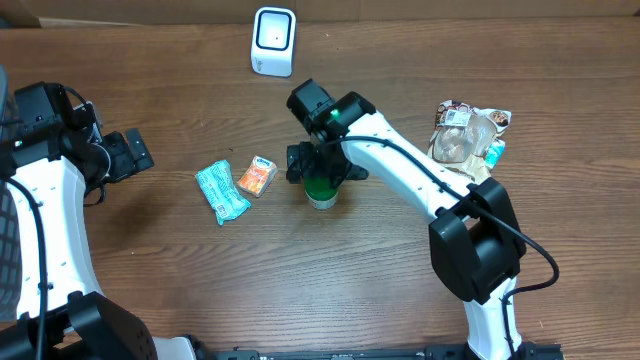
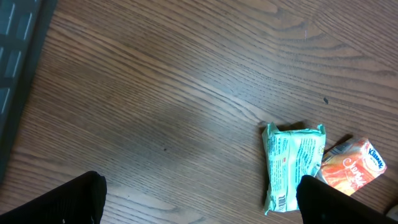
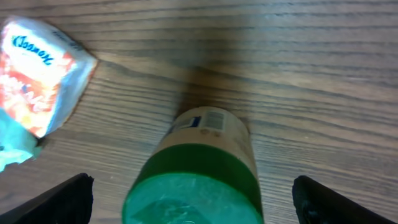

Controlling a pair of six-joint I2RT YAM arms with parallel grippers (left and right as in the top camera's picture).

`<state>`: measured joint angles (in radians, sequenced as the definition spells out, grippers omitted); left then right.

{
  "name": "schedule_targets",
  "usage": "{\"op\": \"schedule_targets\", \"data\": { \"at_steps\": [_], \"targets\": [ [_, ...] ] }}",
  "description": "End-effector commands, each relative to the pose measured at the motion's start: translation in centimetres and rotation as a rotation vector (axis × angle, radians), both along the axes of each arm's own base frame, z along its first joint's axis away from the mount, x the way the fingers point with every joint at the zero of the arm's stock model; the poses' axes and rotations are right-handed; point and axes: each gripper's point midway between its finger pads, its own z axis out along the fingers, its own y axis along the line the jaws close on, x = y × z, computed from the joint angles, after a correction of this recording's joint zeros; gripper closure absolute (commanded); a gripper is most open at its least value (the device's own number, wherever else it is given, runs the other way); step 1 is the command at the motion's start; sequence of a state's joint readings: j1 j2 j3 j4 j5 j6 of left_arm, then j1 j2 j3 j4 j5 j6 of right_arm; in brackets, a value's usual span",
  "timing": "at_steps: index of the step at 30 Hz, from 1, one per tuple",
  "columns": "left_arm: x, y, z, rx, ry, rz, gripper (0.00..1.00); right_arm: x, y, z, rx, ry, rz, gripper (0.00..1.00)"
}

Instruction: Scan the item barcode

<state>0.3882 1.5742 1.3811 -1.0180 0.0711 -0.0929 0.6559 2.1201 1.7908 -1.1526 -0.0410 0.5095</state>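
While the right tool [image 1: 322,172] hangs directly over the can [image 3: 199,162], its 2 fingers are spread wide to either side and touch nothing, so it is released and holds nothing. The left tool [image 1: 138,152] is likewise released and empty, parked well apart at the left of the counter [image 1: 200,260]. The can stands upright near the middle of the counter, just beside the tissues [image 1: 257,176] and the teal packet [image 1: 221,190], with the white scanner [image 1: 273,41] well apart at the far edge. By my reading the step in hand is the pick-up of 1 item for scanning, though the pictures alone cannot rule out that the can is already set down after its scan. If it is a pick-up, the next move calls for a descent, a clench around the can's body, then a lift and a turn so the barcode [image 3: 213,118] faces the scanner. The can is a short cylinder with a bright green lid and band over a cream wall, and the barcode sits low on a white label on its side.
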Motion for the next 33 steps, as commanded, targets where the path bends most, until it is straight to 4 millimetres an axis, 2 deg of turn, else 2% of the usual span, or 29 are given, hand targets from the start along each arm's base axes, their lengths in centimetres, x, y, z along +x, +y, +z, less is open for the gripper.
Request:
{"op": "schedule_targets", "data": {
  "at_steps": [1,5,10,23,26,30,33],
  "targets": [
    [0.25,0.32,0.39,0.017,-0.008,-0.02,0.0,0.44,-1.04,-0.28,-0.035,-0.009,-0.058,0.0],
    [0.25,0.32,0.39,0.017,-0.008,-0.019,0.0,-0.01,-1.36,-0.35,-0.049,0.009,-0.057,0.02],
    [0.25,0.32,0.39,0.017,-0.008,-0.019,0.0,-0.27,-1.44,-0.38,-0.056,0.017,-0.052,0.15],
    [0.25,0.32,0.39,0.017,-0.008,-0.019,0.0,-0.34,-1.52,-0.36,-0.059,0.019,-0.044,0.36],
    [0.26,0.33,0.4,0.017,-0.009,-0.02,0.0,-0.34,-1.52,-0.36,-0.062,0.014,0.002,0.46],
    [0.25,0.32,0.39,0.017,-0.008,-0.02,0.0,-0.31,-1.5,-0.33,-0.063,0.012,0.009,0.49],
    [0.25,0.32,0.39,0.017,-0.008,-0.019,0.0,-0.3,-1.49,-0.31,-0.065,0.007,0.056,0.56]
  ]
}}
